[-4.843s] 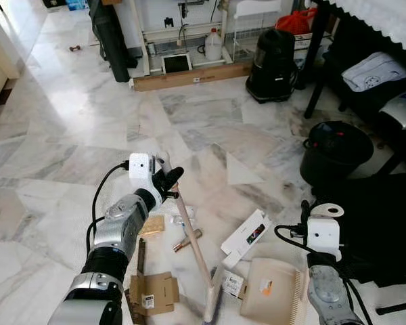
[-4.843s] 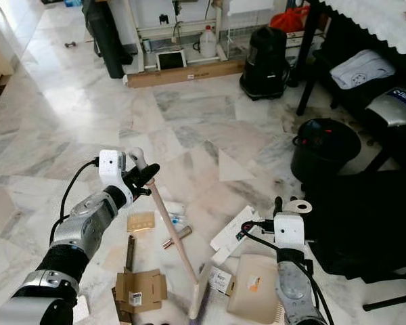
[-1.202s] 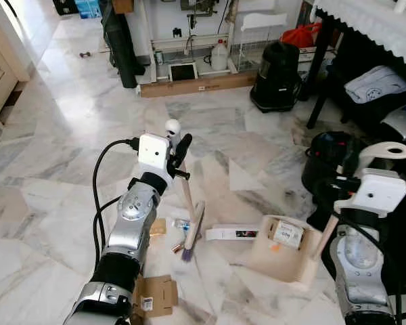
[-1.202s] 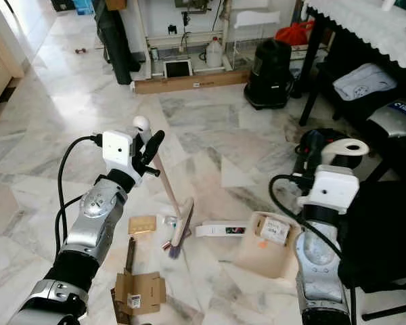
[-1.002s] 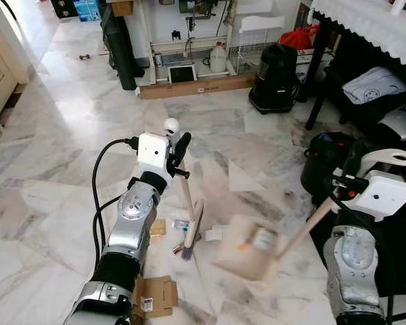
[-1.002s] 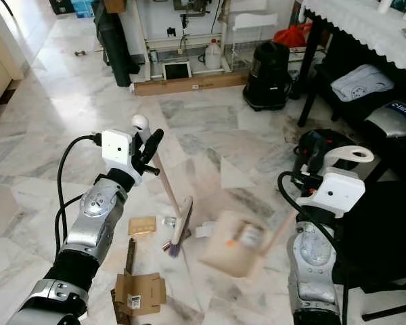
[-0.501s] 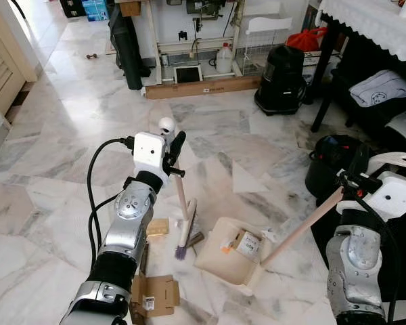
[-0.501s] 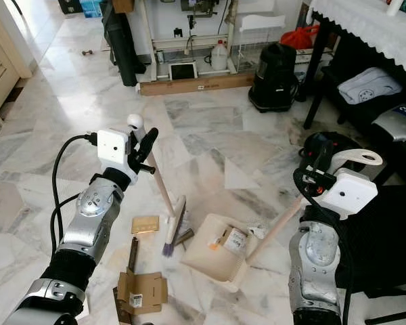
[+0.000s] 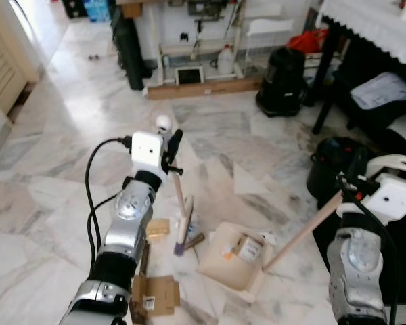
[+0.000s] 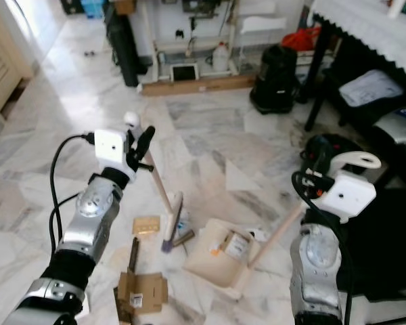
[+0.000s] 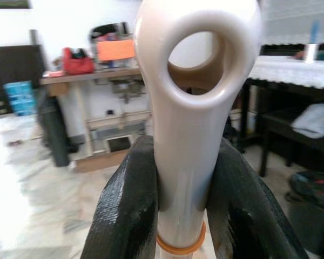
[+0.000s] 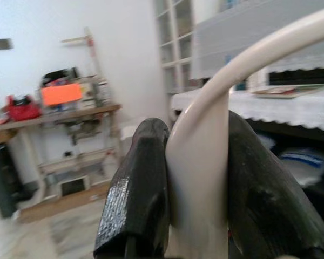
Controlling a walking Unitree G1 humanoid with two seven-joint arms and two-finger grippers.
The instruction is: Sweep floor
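My left gripper (image 9: 169, 150) is shut on the cream handle of a small broom (image 9: 181, 203); its bristles (image 9: 179, 244) hang above the marble floor. In the left wrist view the black fingers (image 11: 128, 210) clamp the broom handle (image 11: 186, 140) just below its loop. My right gripper (image 9: 348, 186) is shut on the long handle of a beige dustpan (image 9: 231, 265), which hangs above the floor tilted, with a small labelled box (image 9: 247, 248) inside. The right wrist view shows the fingers (image 12: 140, 189) around the dustpan handle (image 12: 202, 162). Cardboard scraps (image 9: 154, 295) and a tan piece (image 9: 158, 227) lie beside the broom.
A black bin (image 9: 335, 162) stands by my right arm, with dark furniture (image 9: 386, 95) behind it. A black vacuum (image 9: 283, 72), a long cardboard box (image 9: 199, 88) and a white jug (image 9: 224, 59) line the far wall. Open marble floor (image 9: 61, 156) spreads to the left.
The dustpan was lifted, swung left and held in the air close to the broom, now holding the small box. The broom head moved left towards the scraps. The camera view shifted.
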